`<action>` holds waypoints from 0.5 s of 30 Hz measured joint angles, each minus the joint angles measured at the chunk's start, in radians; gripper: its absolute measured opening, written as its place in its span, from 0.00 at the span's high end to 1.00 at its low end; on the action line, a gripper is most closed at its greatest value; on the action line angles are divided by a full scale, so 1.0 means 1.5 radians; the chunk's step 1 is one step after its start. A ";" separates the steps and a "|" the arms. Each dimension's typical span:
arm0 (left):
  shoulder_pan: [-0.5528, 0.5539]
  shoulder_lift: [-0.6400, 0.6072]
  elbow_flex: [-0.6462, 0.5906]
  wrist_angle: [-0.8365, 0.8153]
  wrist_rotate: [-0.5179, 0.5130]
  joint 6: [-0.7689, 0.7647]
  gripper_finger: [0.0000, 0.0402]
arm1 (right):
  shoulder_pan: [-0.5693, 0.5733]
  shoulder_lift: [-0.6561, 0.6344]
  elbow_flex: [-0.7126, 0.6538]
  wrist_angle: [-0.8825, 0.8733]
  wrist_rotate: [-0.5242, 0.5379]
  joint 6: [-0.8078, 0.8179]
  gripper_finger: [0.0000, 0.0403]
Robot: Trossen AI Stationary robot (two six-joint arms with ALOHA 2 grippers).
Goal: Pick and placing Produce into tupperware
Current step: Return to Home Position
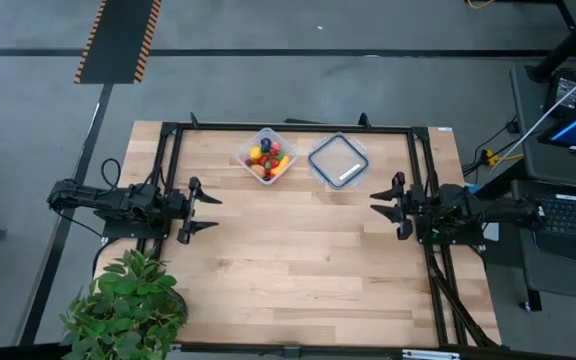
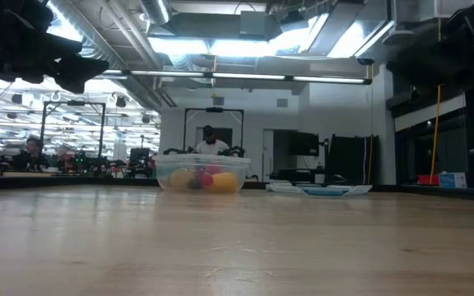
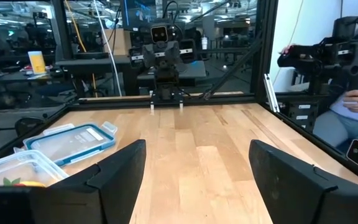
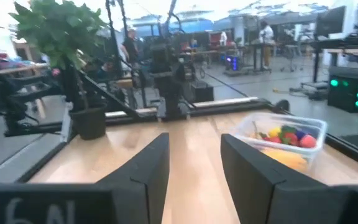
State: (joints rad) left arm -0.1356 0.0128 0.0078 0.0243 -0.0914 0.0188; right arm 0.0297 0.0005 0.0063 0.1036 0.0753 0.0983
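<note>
The clear tupperware [image 1: 268, 156] stands near the table's far edge, left of centre, with the colourful produce [image 1: 266, 157] heaped inside it; it also shows as a tub [image 2: 201, 173] in the low view and in the right wrist view [image 4: 289, 144]. My left gripper [image 1: 206, 213] is open at the table's left side, fingers pointing right, well short of the tub. My right gripper [image 1: 383, 203] is open at the right side, fingers pointing left. Neither holds anything.
The flat square lid with a white label [image 1: 338, 161] lies right of the tub by the far edge. A potted plant [image 1: 128, 305] sits at the table's near left corner. A black frame [image 1: 288, 127] runs along the table's far edge and its sides. Bare wood [image 1: 298, 250] spans the middle.
</note>
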 joint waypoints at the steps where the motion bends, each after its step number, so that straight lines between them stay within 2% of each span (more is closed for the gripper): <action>1: 0.000 0.000 0.000 0.000 0.000 0.000 0.31 | -0.007 0.000 0.000 -0.006 0.000 0.001 0.64; 7: 0.000 0.000 0.000 0.000 0.000 0.000 0.30 | -0.043 0.002 0.000 -0.026 0.001 0.004 0.64; 15: 0.000 0.000 0.000 0.000 0.000 0.000 0.31 | -0.044 0.002 0.000 -0.026 0.001 0.001 0.64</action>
State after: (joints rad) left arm -0.1359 0.0128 0.0078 0.0242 -0.0915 0.0189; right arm -0.0364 0.0032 0.0063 0.0645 0.0768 0.1002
